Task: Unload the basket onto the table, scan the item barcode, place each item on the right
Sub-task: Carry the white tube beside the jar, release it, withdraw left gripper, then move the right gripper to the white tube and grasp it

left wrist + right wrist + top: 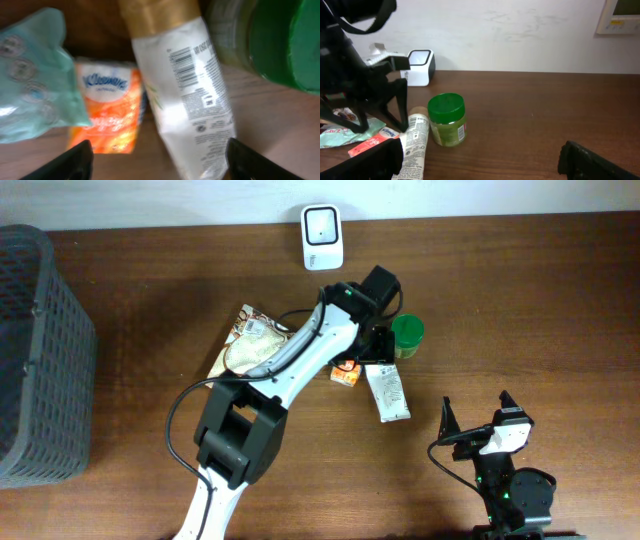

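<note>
A brown wooden counter, seen from above, carries a white scanner at top centre and a dark mesh basket at the left edge. Near the middle a white tube lies flat with its barcode facing up, just beside an orange tissue pack and near a green-lidded jar. The left fingers hover over the tube, spread wide on either side, gripping nothing. The right fingers, at lower right, are also spread and empty, well apart from the items.
</note>
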`<action>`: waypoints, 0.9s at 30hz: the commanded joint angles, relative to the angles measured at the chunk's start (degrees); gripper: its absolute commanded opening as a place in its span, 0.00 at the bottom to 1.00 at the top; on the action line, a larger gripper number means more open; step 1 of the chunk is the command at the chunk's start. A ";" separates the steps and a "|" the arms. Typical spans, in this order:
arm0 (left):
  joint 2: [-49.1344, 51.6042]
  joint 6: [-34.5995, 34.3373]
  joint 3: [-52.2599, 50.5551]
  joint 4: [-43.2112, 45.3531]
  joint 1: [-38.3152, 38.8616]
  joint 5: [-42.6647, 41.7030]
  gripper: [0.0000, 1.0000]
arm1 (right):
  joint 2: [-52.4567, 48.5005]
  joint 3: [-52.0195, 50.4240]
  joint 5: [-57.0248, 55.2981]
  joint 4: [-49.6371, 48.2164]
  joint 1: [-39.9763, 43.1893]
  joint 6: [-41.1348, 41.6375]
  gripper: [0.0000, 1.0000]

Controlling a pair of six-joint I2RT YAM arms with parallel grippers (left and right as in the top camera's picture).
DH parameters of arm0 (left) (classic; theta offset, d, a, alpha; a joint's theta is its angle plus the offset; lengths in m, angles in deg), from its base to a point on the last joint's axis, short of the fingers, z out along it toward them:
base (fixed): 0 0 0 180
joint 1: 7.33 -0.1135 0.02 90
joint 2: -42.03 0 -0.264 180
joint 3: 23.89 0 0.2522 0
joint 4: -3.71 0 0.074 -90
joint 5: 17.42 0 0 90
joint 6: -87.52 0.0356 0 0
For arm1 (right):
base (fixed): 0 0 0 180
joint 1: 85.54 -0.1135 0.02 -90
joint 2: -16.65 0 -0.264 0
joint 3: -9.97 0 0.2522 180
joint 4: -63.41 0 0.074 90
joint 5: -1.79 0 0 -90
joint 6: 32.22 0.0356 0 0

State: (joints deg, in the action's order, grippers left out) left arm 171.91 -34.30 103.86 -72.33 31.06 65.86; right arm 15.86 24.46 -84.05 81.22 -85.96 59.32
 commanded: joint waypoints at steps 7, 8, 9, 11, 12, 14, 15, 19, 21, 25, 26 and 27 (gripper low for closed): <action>-9.07 19.39 8.81 -8.20 -11.58 1.64 0.99 | 0.39 -0.42 -0.28 0.09 -0.33 0.24 0.98; -10.86 21.59 8.81 -9.27 -13.49 1.64 0.99 | 0.39 -0.42 -0.28 0.09 -0.33 0.24 0.98; -12.52 23.28 8.81 -10.34 -15.56 1.62 0.99 | 0.39 -0.42 -0.28 0.09 -0.33 0.24 0.98; -15.19 27.17 8.81 -12.26 -19.80 1.64 0.99 | 0.39 -0.42 -0.28 0.09 -0.33 0.24 0.98; -16.22 28.63 8.81 -13.16 -21.88 1.64 0.99 | 0.39 -0.42 -0.28 0.09 -0.33 0.24 0.98; -17.68 30.32 8.81 -14.99 -26.86 1.66 0.99 | 0.39 -0.42 -0.28 0.09 -0.33 0.24 0.98; -17.97 30.97 8.81 -15.74 -29.11 1.62 0.99 | 0.39 -0.42 -0.28 0.09 -0.33 0.24 0.98; -17.88 31.43 8.79 -18.08 -39.58 1.55 0.99 | 0.39 -0.42 -0.28 0.09 -0.33 0.24 0.98; -17.88 31.39 8.79 -18.43 -43.45 0.79 0.99 | 0.39 -0.42 -0.28 0.09 -0.33 0.24 0.98; -17.88 30.99 8.79 -18.67 -48.43 -0.55 0.99 | 0.39 -0.42 -0.28 0.09 -0.33 0.24 0.98; -17.88 30.99 8.79 -18.69 -49.53 -0.55 0.99 | 0.39 -0.42 -0.28 0.09 -0.33 0.24 0.98; -17.88 31.01 8.79 -18.82 -50.47 -0.57 0.99 | 0.39 -0.42 -0.28 0.09 -0.33 0.24 0.98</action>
State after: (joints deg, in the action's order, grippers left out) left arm 154.19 -4.59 112.39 -90.89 -17.50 66.80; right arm 15.86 24.46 -84.05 81.22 -85.96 59.29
